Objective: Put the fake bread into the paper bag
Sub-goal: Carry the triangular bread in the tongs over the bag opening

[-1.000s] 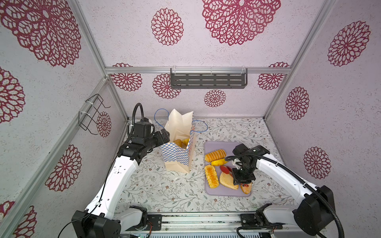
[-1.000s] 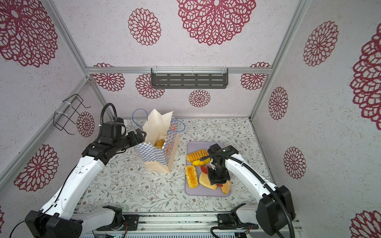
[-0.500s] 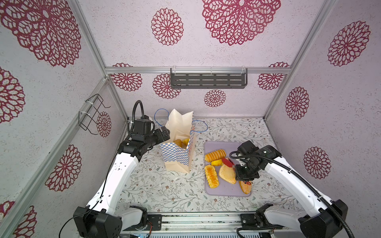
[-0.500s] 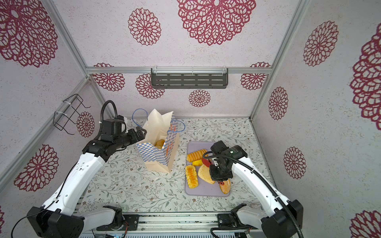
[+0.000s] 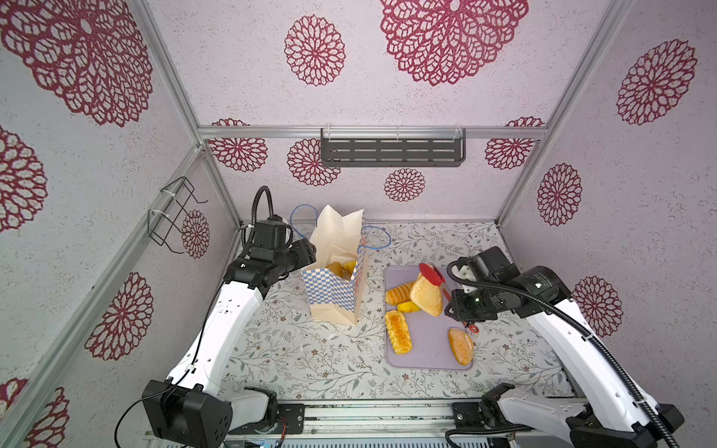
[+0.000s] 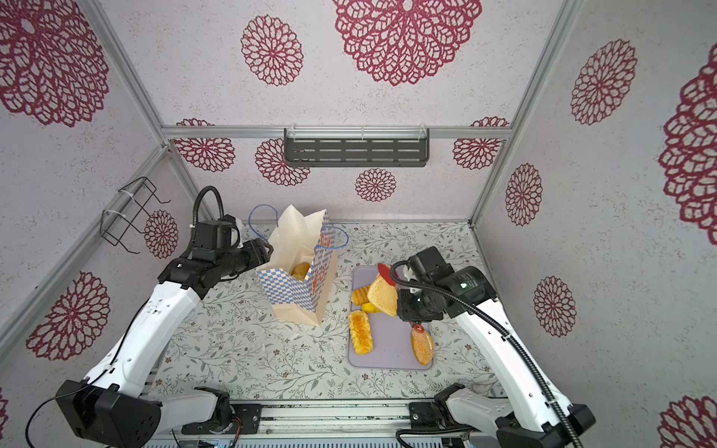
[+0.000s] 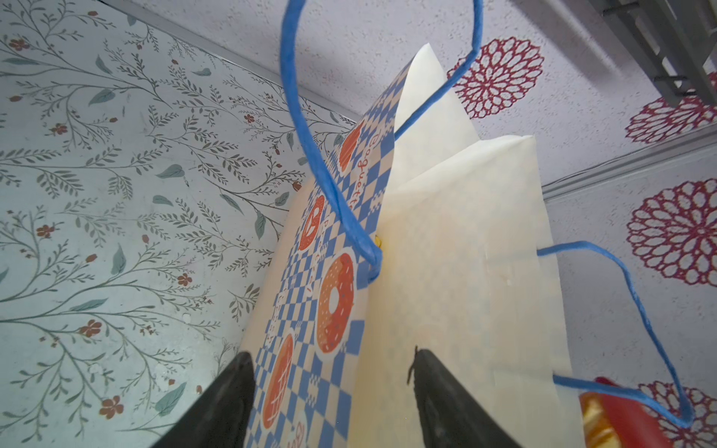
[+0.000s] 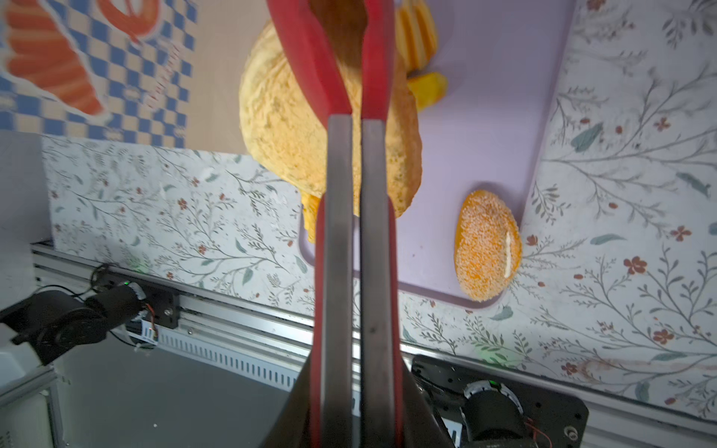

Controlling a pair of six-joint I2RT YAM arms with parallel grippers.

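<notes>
Fake bread, a flat toast slice [image 5: 426,296], is now hanging clear of the lilac tray [image 5: 426,351]; a second ago it was lying flat there under the red tongs [image 5: 430,272]. The right gripper [image 8: 357,121] is squeezing the tong handles together. The red blades are pinching the slice on both faces, so it is sitting out at the tong tips, just beyond the claw, tilted on edge.

The pick looks done, and the carry to the paper bag [image 5: 333,294] seems to be starting. The bag is standing upright just beside the tray, with pastries [image 5: 341,267] already showing inside.

The left gripper [image 7: 328,357] is narrowing around the bag's wall, its jaws still apart and not pinching the paper.

A ribbed roll [image 5: 399,293], a long loaf [image 5: 398,336] and a seeded bun [image 5: 460,346] are waiting on the tray.
</notes>
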